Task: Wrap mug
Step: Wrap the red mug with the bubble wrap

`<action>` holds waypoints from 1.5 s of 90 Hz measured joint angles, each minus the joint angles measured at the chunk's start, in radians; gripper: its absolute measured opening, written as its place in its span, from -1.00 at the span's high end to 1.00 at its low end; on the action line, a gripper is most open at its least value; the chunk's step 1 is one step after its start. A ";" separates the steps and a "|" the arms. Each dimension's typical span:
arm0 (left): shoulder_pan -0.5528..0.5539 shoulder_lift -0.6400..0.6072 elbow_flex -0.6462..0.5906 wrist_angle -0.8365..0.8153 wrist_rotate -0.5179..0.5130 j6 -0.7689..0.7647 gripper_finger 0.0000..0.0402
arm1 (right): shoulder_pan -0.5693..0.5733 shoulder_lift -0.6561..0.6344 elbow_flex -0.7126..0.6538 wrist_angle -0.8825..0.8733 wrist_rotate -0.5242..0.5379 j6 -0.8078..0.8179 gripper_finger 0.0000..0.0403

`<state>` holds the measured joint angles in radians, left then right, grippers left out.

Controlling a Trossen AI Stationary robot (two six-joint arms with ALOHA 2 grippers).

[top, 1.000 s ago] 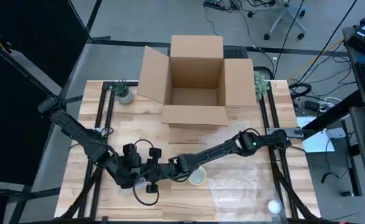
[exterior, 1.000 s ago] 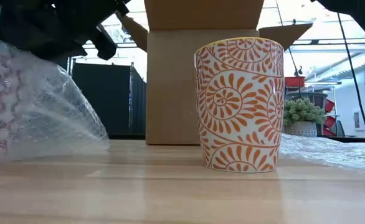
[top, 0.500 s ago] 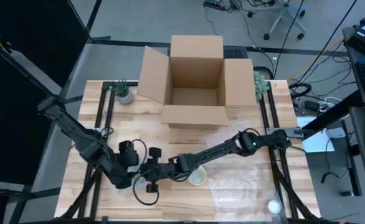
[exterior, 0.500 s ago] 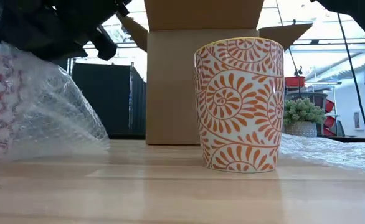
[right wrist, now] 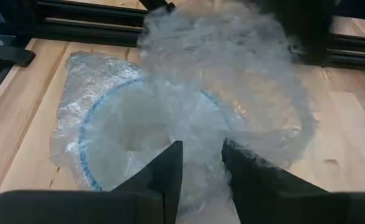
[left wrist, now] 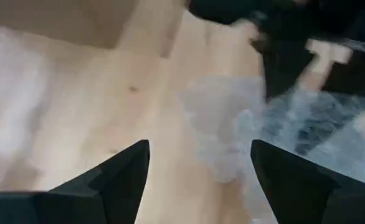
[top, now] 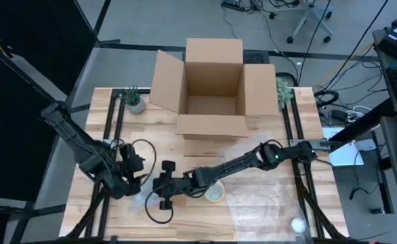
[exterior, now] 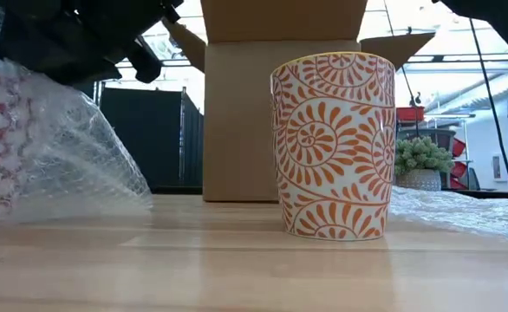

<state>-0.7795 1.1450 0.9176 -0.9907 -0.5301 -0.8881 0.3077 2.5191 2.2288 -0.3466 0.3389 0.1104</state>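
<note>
An orange-patterned mug [exterior: 332, 147] stands upright and bare on the wooden table, seen from above as a pale rim [top: 214, 193]. Left of it lies a bundle of bubble wrap [right wrist: 189, 106] around a round thing with a blue rim line; a red-and-white pattern shows through the wrap [exterior: 3, 147]. My right gripper [right wrist: 200, 171] is shut on this wrap and sits left of the mug [top: 162, 188]. My left gripper [left wrist: 198, 174] stands open farther left [top: 131, 177], nothing between its fingers, with the wrap [left wrist: 232, 134] just beyond them. My right gripper pinches the bubble wrap of the bundle [right wrist: 201, 146] between its two fingers [right wrist: 170, 174], which stand close together with the film bunched in the gap. The bundle rests on the table [right wrist: 20, 143]. How many layers it has, I cannot tell.
An open cardboard box [top: 212, 88] stands at the far middle of the table. A loose sheet of bubble wrap [top: 266, 203] lies near right, with a small white round thing [top: 298, 224] on it. Small potted plants [top: 134, 100] [top: 283, 88] flank the box.
My left gripper has drawn back toward the table's left edge, away from my right gripper and the bundle. The bubble wrap at the bundle has shifted slightly. The orange mug has stayed in place.
</note>
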 joint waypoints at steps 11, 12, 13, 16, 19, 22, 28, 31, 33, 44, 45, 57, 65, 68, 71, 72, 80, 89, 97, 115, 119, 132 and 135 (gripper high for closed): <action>-0.012 0.001 -0.069 0.165 0.043 0.003 -0.34 | 0.000 0.000 0.000 -0.001 -0.001 -0.003 0.49; -0.014 0.001 -0.074 0.172 0.043 -0.003 -0.34 | 0.000 0.000 0.000 -0.001 -0.001 -0.003 0.49; -0.015 0.000 -0.080 0.178 0.043 -0.010 -0.34 | 0.000 0.000 0.000 -0.001 -0.001 -0.003 0.49; -0.017 0.000 -0.096 0.190 0.044 -0.031 -0.34 | 0.000 0.000 0.000 -0.001 -0.001 -0.003 0.49; -0.020 0.000 -0.113 0.196 0.050 -0.049 -0.34 | 0.000 0.000 0.000 -0.001 -0.001 -0.003 0.49; -0.023 0.002 -0.131 0.204 0.054 -0.064 -0.34 | 0.000 0.000 0.000 -0.002 -0.001 -0.003 0.49; -0.026 0.015 -0.164 0.221 0.057 -0.077 -0.34 | 0.000 0.000 0.000 -0.002 0.000 -0.003 0.49; -0.027 0.022 -0.181 0.235 0.059 -0.079 -0.34 | 0.000 0.000 0.000 -0.002 -0.001 -0.003 0.49; -0.027 0.024 -0.191 0.243 0.059 -0.084 -0.34 | 0.000 0.000 0.000 -0.003 -0.001 -0.003 0.49; -0.027 0.033 -0.229 0.272 0.059 -0.116 -0.34 | 0.001 -0.006 -0.001 -0.005 -0.005 -0.023 0.49; -0.027 0.034 -0.231 0.275 0.059 -0.118 -0.34 | 0.001 -0.008 -0.001 -0.006 -0.006 -0.027 0.49; -0.026 0.035 -0.252 0.312 0.058 -0.121 -0.34 | 0.009 -0.040 -0.006 -0.043 -0.010 -0.052 0.49; -0.026 0.036 -0.253 0.312 0.059 -0.120 -0.34 | 0.013 -0.061 -0.006 -0.049 -0.010 -0.052 0.49; -0.026 0.036 -0.253 0.311 0.059 -0.119 -0.34 | 0.016 -0.067 -0.006 -0.040 -0.009 -0.052 0.49; -0.026 0.037 -0.254 0.311 0.059 -0.119 -0.34 | 0.016 -0.069 -0.006 -0.017 -0.008 -0.052 0.49; -0.026 0.037 -0.254 0.311 0.059 -0.118 -0.34 | 0.016 -0.069 -0.006 -0.006 -0.008 -0.052 0.49; -0.026 0.037 -0.254 0.316 0.058 -0.101 -0.34 | 0.015 -0.055 -0.003 0.104 -0.007 -0.045 0.49; -0.026 0.037 -0.254 0.326 0.058 -0.099 -0.34 | 0.012 -0.018 -0.002 0.151 -0.005 -0.051 0.49; -0.026 0.037 -0.254 0.327 0.059 -0.100 -0.34 | 0.004 0.009 -0.005 0.107 -0.006 -0.034 0.49; -0.026 0.026 -0.177 0.275 0.092 -0.090 -0.34 | 0.001 0.018 0.000 0.081 -0.002 0.010 0.49; -0.026 0.020 -0.148 0.245 0.091 -0.079 -0.34 | 0.001 0.018 0.000 0.086 -0.002 0.006 0.49; -0.026 -0.005 -0.073 0.193 0.031 -0.021 -0.34 | 0.000 0.019 0.000 0.096 -0.001 0.002 0.49; -0.026 -0.013 -0.070 0.193 0.028 0.014 -0.34 | 0.000 0.019 0.000 0.096 -0.001 0.002 0.49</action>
<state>-0.8055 1.1325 0.8479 -0.7981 -0.5022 -0.8739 0.3077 2.5385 2.2288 -0.2508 0.3378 0.1123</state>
